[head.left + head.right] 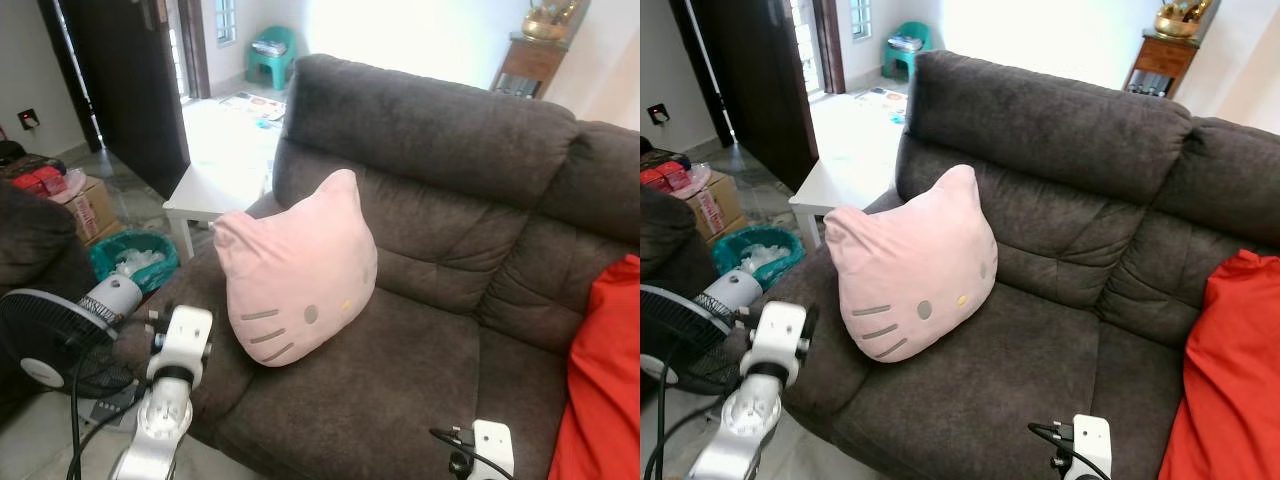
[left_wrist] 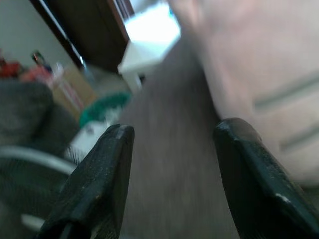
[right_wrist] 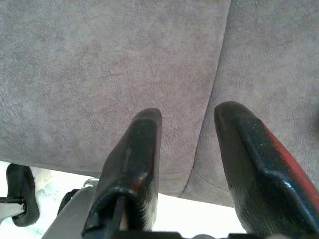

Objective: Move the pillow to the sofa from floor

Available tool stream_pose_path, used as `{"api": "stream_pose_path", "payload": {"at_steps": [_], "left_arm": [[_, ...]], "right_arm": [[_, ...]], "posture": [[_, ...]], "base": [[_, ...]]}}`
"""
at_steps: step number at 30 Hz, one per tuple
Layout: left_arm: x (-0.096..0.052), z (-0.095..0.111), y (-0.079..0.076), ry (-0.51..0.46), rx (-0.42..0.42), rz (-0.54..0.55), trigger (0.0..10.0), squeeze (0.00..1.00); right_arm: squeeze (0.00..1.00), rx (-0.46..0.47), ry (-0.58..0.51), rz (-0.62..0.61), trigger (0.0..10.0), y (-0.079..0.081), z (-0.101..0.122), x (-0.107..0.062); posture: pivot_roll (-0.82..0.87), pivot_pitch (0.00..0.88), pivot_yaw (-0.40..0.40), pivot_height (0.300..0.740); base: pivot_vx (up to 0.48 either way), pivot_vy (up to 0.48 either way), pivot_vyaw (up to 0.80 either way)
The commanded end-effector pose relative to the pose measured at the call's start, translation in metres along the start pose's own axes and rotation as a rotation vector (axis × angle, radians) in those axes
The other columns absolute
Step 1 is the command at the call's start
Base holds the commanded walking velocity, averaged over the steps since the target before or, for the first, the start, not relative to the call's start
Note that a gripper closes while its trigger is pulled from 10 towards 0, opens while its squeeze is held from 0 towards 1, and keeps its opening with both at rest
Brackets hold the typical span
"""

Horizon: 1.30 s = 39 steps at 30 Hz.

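Pink pillow (image 1: 298,270) upright on sofa (image 1: 430,370) seat, just beside left gripper (image 2: 172,149). Both grippers spread, empty; right gripper (image 3: 187,144) over seat front edge.

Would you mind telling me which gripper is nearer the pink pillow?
Left. The left gripper is open beside the pink pillow at the sofa armrest; the right gripper hangs open over the seat front, farther off.

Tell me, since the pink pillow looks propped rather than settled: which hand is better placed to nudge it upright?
Probably the left hand. It is open right beside the pink pillow by the sofa armrest, while the right hand is open over bare seat cushions.
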<state>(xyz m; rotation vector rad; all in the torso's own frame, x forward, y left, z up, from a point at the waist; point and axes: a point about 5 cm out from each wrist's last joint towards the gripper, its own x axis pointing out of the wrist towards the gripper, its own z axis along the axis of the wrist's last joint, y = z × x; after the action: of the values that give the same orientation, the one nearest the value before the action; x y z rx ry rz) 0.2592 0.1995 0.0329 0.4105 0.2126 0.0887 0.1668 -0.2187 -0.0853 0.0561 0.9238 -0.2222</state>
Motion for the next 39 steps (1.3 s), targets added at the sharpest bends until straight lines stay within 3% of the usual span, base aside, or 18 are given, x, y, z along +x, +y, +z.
{"api": "stream_pose_path", "payload": {"at_steps": [1, 7, 13, 16, 23, 29, 39], "left_arm": [[0.0, -0.004, 0.0, 0.018, -0.004, 0.003, 10.0, 0.0], [-0.002, -0.022, -0.003, 0.092, -0.015, -0.008, 10.0, 0.0], [-0.002, -0.051, -0.002, 0.246, -0.058, -0.012, 10.0, 0.0], [-0.019, -0.089, 0.001, 0.448, -0.059, -0.055, 10.0, 0.0], [-0.043, -0.119, -0.002, 0.623, -0.072, -0.105, 10.0, 0.0], [-0.05, -0.126, -0.002, 0.668, -0.079, -0.105, 10.0, 0.0], [-0.046, -0.122, -0.008, 0.662, -0.086, -0.134, 10.0, 0.0]], "right_arm": [[0.0, 0.022, 0.0, -0.012, 10.0, -0.001, 0.001, 0.0], [0.0, 0.013, 0.013, -0.008, 10.0, 0.002, 0.001, 0.001], [0.0, 0.008, 0.026, 0.005, 10.0, 0.006, -0.001, 0.001], [0.0, 0.019, 0.031, 0.013, 10.0, 0.01, -0.002, 0.001], [0.0, 0.013, 0.024, 0.016, 10.0, 0.01, -0.001, 0.001], [0.0, 0.016, 0.032, 0.013, 10.0, 0.009, -0.003, 0.0], [0.0, 0.015, 0.047, 0.017, 10.0, 0.004, -0.006, 0.0]], "posture": [[0.2, 0.0, -0.107, 0.74], [0.2, 0.0, -0.096, 0.74], [0.2, 0.0, -0.079, 0.74], [0.19, 0.0, -0.064, 0.74], [0.19, 0.0, -0.063, 0.74], [0.18, 0.0, -0.06, 0.74], [0.16, 0.0, -0.044, 0.74]], "base": [[0.0, 0.0, 0.0], [0.0, 0.0, 0.0], [0.0, 0.0, 0.0], [0.0, 0.0, 0.0], [0.0, 0.0, 0.0], [0.0, 0.0, 0.0], [-0.089, 0.0, 0.0]]}}
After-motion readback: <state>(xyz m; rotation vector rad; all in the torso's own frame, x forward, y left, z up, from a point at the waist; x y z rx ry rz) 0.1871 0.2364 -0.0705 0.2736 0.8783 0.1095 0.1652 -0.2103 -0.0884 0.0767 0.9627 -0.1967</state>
